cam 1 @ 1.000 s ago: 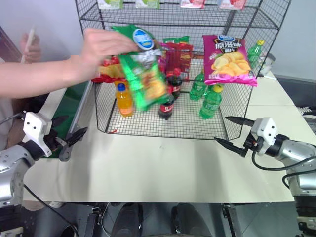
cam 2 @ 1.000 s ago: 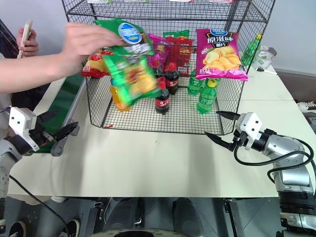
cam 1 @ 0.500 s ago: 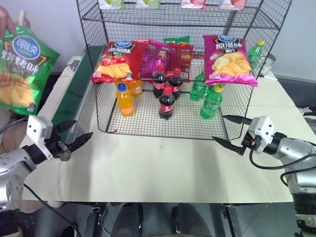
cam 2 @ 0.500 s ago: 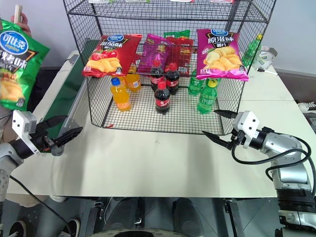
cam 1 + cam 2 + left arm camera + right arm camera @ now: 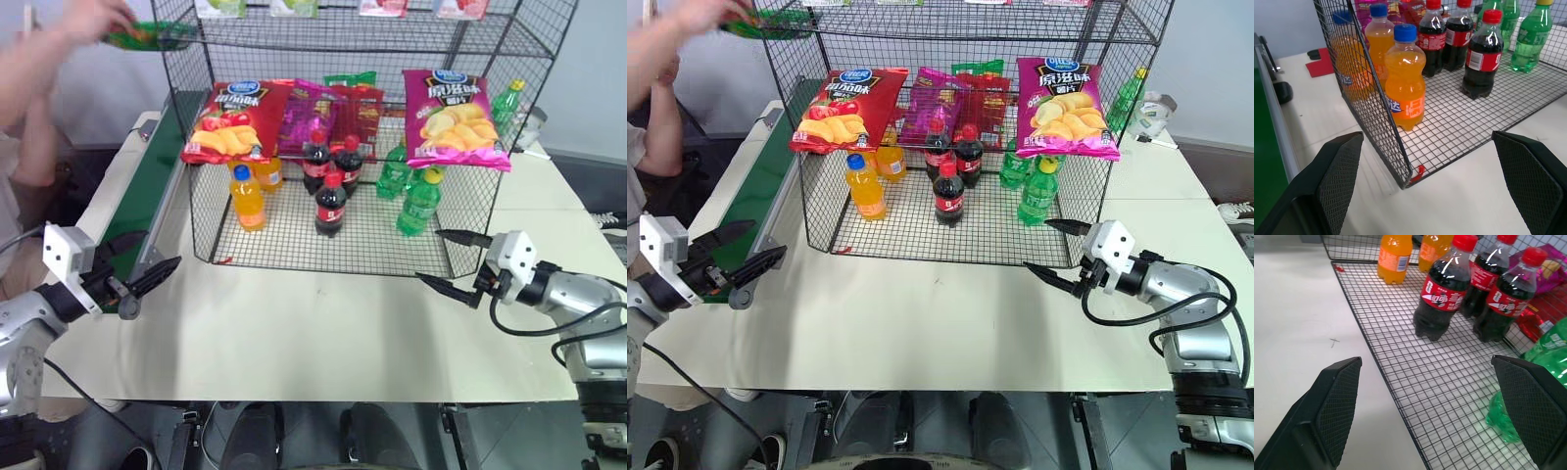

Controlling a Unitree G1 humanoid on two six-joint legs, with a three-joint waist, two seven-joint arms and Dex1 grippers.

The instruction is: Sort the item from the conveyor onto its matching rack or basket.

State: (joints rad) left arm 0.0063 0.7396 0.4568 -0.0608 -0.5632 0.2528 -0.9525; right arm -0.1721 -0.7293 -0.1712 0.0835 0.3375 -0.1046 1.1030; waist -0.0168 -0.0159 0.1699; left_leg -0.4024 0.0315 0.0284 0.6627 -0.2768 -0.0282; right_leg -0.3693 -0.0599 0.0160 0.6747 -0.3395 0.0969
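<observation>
A person's hand point(image 5: 93, 18) holds the green crisp bag point(image 5: 147, 36) far left beside the rack point(image 5: 196, 211); light, slippery, crushable, best pinched at a seam by either spread, empty claw point(image 5: 140, 277).

Before the rack point(image 5: 362, 147) the white table point(image 5: 323, 333) lies bare; inside its lowest tier, bottles point(image 5: 331, 201) crowd the back, and hanging crisp bags point(image 5: 454, 106) screen the opening above.

We see a pale cream worktop point(image 5: 323, 333) under even, bright light. Behind it stands a plain light wall point(image 5: 598, 69), and below the front edge lies a dark grey floor point(image 5: 294, 436).
</observation>
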